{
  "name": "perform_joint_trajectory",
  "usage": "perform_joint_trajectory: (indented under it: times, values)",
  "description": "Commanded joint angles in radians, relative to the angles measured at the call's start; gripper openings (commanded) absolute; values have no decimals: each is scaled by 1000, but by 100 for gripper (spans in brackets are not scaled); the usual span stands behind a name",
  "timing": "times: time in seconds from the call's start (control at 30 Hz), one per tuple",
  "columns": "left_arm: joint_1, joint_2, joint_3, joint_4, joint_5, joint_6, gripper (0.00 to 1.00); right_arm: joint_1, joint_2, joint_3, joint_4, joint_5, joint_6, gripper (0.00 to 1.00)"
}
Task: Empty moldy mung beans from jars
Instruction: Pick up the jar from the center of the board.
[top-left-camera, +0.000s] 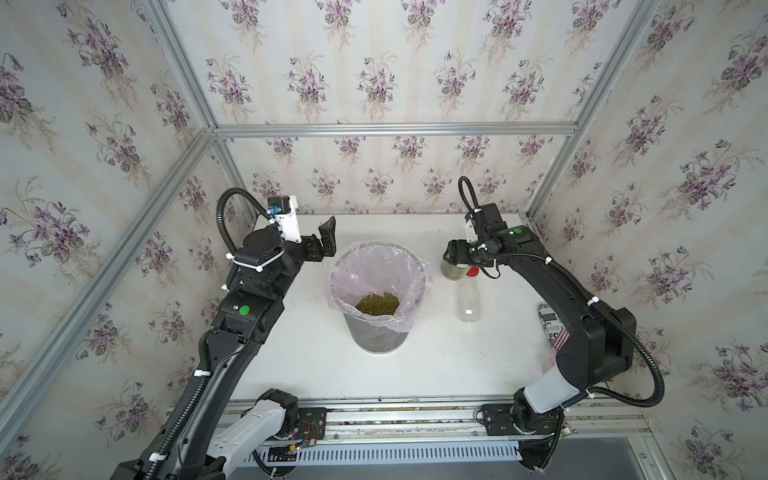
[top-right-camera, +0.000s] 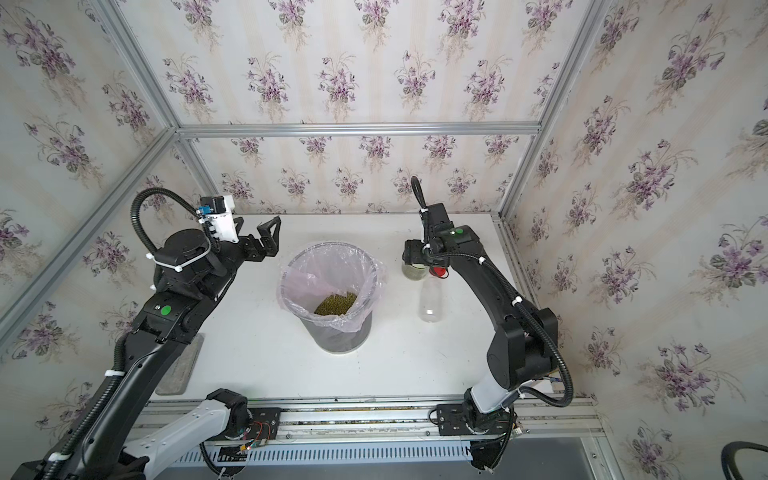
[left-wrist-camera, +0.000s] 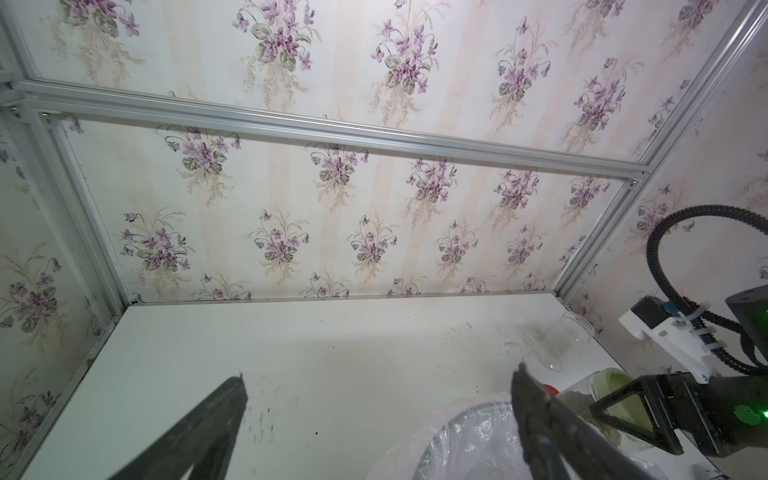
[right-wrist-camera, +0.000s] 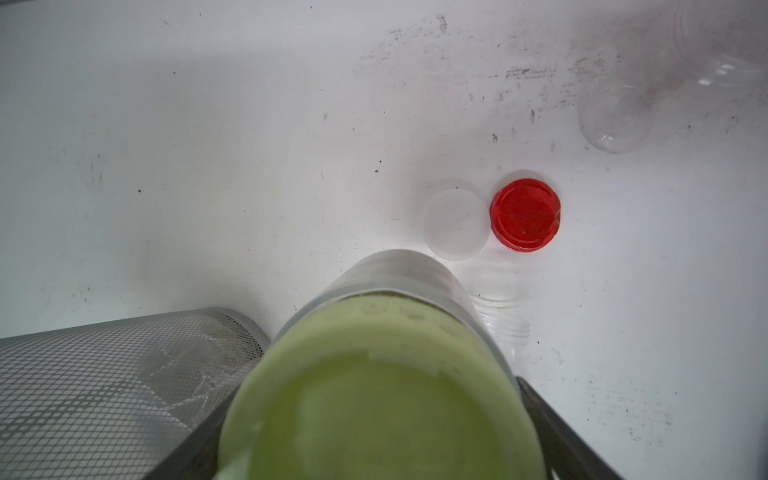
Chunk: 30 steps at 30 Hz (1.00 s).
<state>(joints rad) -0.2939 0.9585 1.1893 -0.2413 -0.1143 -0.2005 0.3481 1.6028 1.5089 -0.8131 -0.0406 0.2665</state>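
My right gripper (top-left-camera: 453, 259) (right-wrist-camera: 374, 415) is shut on the pale green lid of an upright clear jar (top-left-camera: 452, 271) (right-wrist-camera: 386, 286), just right of the bin. This jar holds olive-green mung beans (left-wrist-camera: 577, 401). More beans (top-left-camera: 377, 303) (top-right-camera: 336, 303) lie heaped inside the grey bin's pink liner (top-left-camera: 345, 278). An empty clear jar (top-left-camera: 468, 303) (top-right-camera: 430, 303) lies on its side in front of a loose red lid (right-wrist-camera: 525, 215) and a white lid (right-wrist-camera: 457, 224). Another empty jar (right-wrist-camera: 615, 120) (left-wrist-camera: 569, 336) lies nearer the right wall. My left gripper (top-left-camera: 328, 241) (left-wrist-camera: 380, 374) hangs open and empty, back-left of the bin.
The mesh bin (top-right-camera: 340, 332) stands mid-table between the arms. A printed black-and-white plastic bag lies by the right arm's elbow. A grey mat (top-right-camera: 178, 365) lies under the left arm. Papered walls with aluminium rails close in the left, back and right.
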Motion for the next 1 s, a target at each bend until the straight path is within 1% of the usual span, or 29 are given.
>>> perform_joint_trajectory:
  times: [0.0, 0.13, 0.33, 0.4, 0.5, 0.57, 0.7, 0.83, 0.9, 0.97]
  values:
    - [3, -16, 20, -28, -42, -55, 100, -6, -22, 48, -5, -14, 4, 60]
    - [3, -19, 50, -44, 31, -17, 100, -11, -36, 134, -50, -26, 6, 60]
    - [2, 31, 179, -162, 53, 14, 100, -12, -37, 286, -113, -56, 10, 58]
    - [3, 36, 204, -168, 92, 17, 100, -10, -29, 325, -132, -68, 11, 58]
    - [4, 44, 232, -169, 207, 38, 100, -10, -32, 357, -136, -117, 14, 58]
    - [2, 48, 246, -172, 252, 60, 100, -11, -38, 371, -133, -155, 17, 57]
    - [3, 41, 259, -186, 341, 171, 100, -9, -46, 409, -127, -239, 20, 57]
    - [3, 18, 245, -198, 409, 263, 100, -10, -45, 462, -130, -325, 22, 56]
    - [2, 11, 242, -198, 397, 281, 100, -9, -40, 488, -134, -374, 24, 55]
    - [3, 13, 241, -209, 435, 322, 100, -3, -37, 513, -133, -415, 30, 55]
